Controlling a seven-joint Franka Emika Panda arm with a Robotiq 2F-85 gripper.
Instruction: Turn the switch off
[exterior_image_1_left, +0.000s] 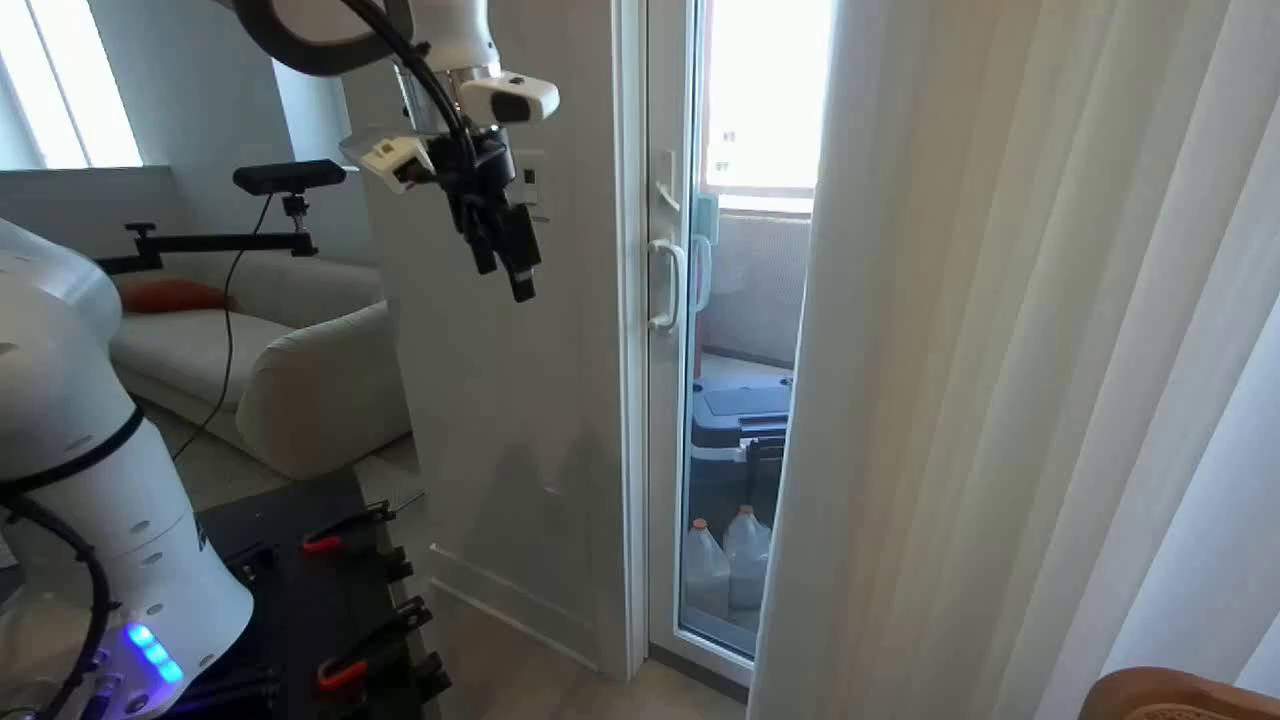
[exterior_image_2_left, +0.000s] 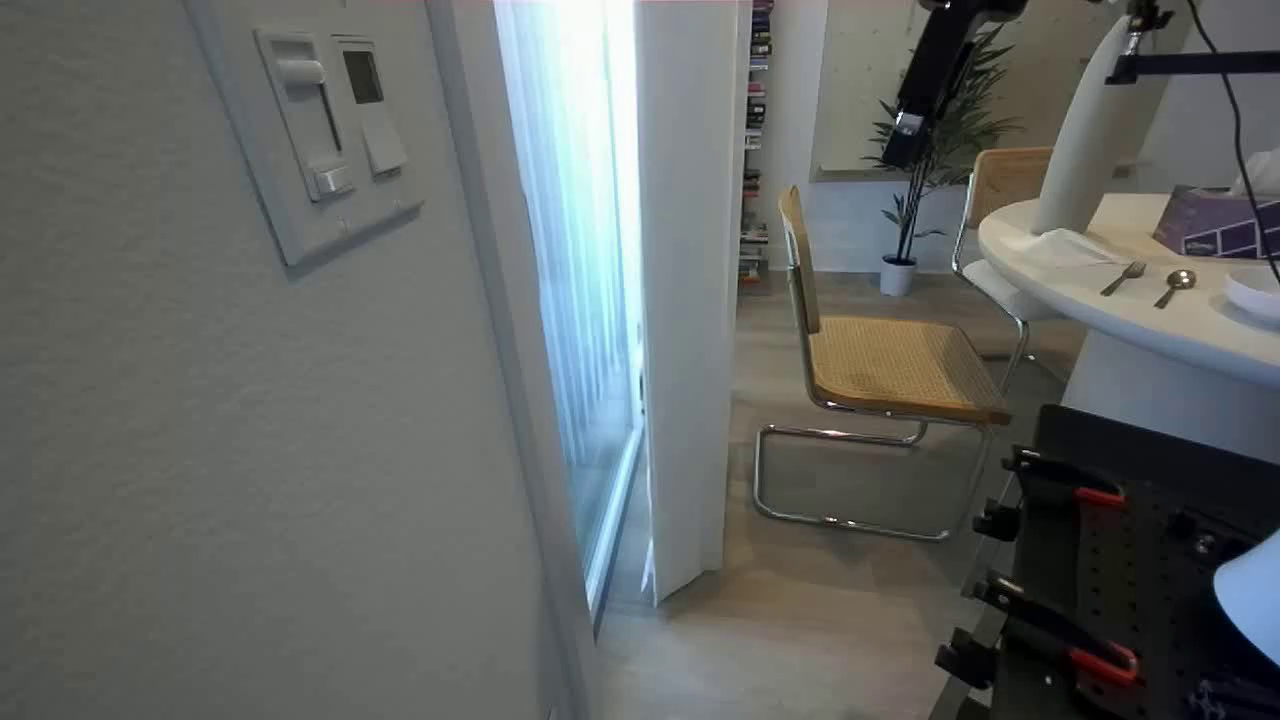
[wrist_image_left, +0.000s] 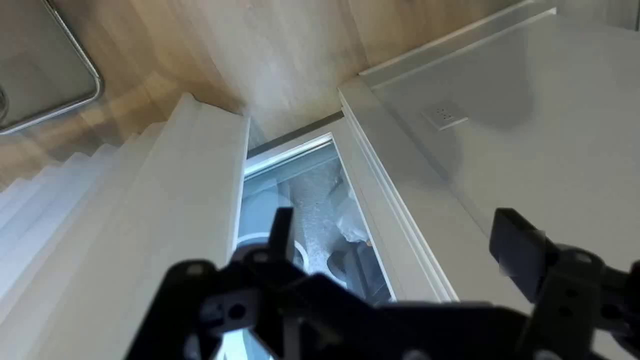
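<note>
The switch (exterior_image_1_left: 533, 182) is a white plate on the grey wall, partly hidden behind my gripper in an exterior view. It also shows close up in an exterior view (exterior_image_2_left: 325, 130), with a slider at left and a paddle under a dark window at right. The switch is out of the wrist view. My gripper (exterior_image_1_left: 505, 276) points down, its fingertips lower than the plate in that view. It also hangs at the upper right of an exterior view (exterior_image_2_left: 908, 135), apart from the plate. In the wrist view my gripper (wrist_image_left: 395, 225) has its fingers wide apart with nothing between them.
A glass door with a white handle (exterior_image_1_left: 672, 285) stands right of the wall, beside a long curtain (exterior_image_1_left: 1000, 350). A socket plate (wrist_image_left: 444, 116) sits low on the wall. A cane chair (exterior_image_2_left: 900, 365), a round table (exterior_image_2_left: 1130, 290) and a black cart (exterior_image_2_left: 1150, 560) stand nearby.
</note>
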